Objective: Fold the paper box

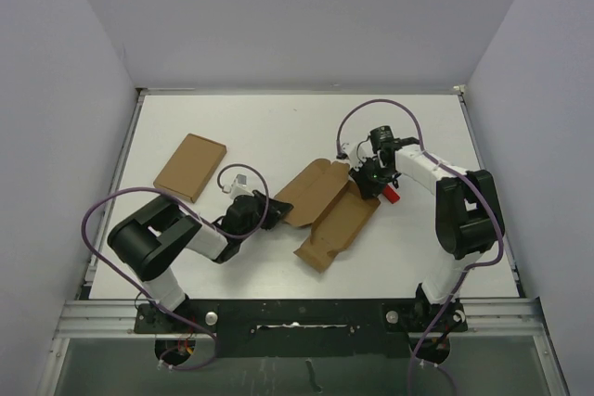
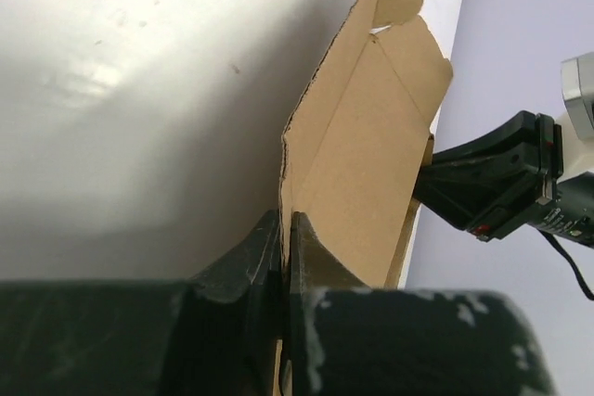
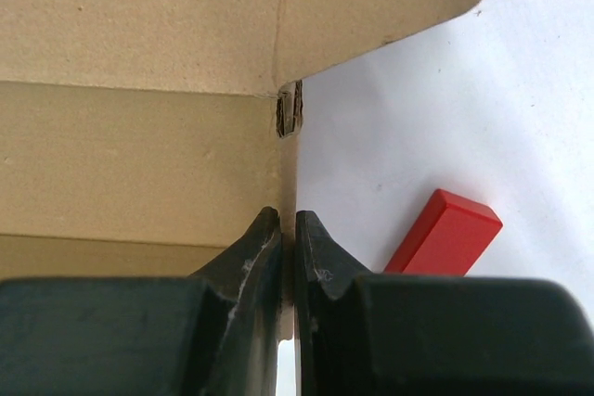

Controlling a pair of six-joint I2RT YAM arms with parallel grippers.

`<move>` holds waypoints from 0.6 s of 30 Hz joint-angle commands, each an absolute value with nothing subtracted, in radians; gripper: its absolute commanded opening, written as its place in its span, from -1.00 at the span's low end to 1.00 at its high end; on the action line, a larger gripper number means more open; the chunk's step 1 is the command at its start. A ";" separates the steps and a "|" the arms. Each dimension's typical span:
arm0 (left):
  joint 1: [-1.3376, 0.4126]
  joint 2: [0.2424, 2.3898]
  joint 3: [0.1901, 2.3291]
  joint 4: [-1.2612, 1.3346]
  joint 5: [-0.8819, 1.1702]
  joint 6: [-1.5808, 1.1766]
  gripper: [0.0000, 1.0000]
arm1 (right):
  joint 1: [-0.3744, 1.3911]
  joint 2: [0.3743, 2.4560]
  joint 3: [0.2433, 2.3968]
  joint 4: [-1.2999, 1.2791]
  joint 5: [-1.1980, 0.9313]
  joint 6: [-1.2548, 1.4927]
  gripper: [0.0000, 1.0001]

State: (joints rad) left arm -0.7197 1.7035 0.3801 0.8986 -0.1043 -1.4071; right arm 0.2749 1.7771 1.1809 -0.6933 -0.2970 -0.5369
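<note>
At opposite ends of the paper box (image 1: 320, 194), left fingers (image 2: 252, 261) and right fingers (image 3: 252, 257) pinch its edges.

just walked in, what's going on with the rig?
Both arms are clamped on the paper box, a die-cut cardboard sheet lying mid-table. The left gripper pinches its left edge, the right gripper its right edge, beside a small red block. The sheet looks mostly unfolded. A flatter cardboard rectangle lies apart, far left.

Colours: paper box (image 1: 320, 192) plain brown; flat cardboard rectangle (image 1: 190, 166) same brown; block (image 3: 445, 234) red; tabletop (image 1: 278, 127) white.
</note>
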 commanded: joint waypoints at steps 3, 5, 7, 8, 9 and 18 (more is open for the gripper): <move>-0.728 1.618 0.464 0.926 -0.097 -1.071 -1.00 | 0.277 1.752 1.188 -0.678 -0.390 -0.511 -0.67; -0.729 1.567 0.469 0.885 -0.106 -0.984 -1.00 | 0.267 1.732 1.193 -0.684 -0.435 -0.510 -0.44; -0.729 1.527 0.469 0.860 -0.115 -0.898 -1.00 | 0.248 1.693 1.191 -0.689 -0.483 -0.518 -0.21; -0.729 1.507 0.471 0.839 -0.119 -0.871 -1.00 | 0.233 1.671 1.191 -0.692 -0.509 -0.524 -0.07; -0.729 1.490 0.472 0.825 -0.122 -0.839 -1.00 | 0.215 1.642 1.189 -0.695 -0.542 -0.535 0.06; -0.727 1.380 0.477 0.724 -0.119 -0.638 -1.00 | 0.056 1.371 1.055 -1.000 -0.972 -1.329 0.10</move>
State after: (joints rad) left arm -0.7258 1.4513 0.4446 0.7609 -0.1165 -0.7918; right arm 0.0772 1.4990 1.1522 -0.7685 -0.7055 -0.7639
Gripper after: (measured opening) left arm 0.018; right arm 0.577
